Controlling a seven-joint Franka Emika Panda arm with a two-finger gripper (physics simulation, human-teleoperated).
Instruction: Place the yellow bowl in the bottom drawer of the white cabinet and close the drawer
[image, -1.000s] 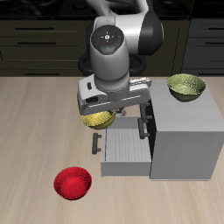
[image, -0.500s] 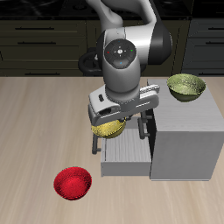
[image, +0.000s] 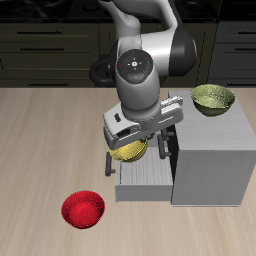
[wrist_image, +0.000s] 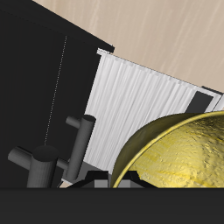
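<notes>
Yellow bowl (image: 131, 151) above bottom drawer (image: 142, 176)

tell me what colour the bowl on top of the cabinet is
Dull olive-green bowl; clearest in the exterior view.

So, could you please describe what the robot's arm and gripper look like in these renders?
The arm is built of rounded, glossy silver-grey segments with black bands at the joints. Its nearest joint ends in a dark round cap with a small pale mark at the centre. The gripper has a flat, pale grey body. No cables show in either view.
</notes>
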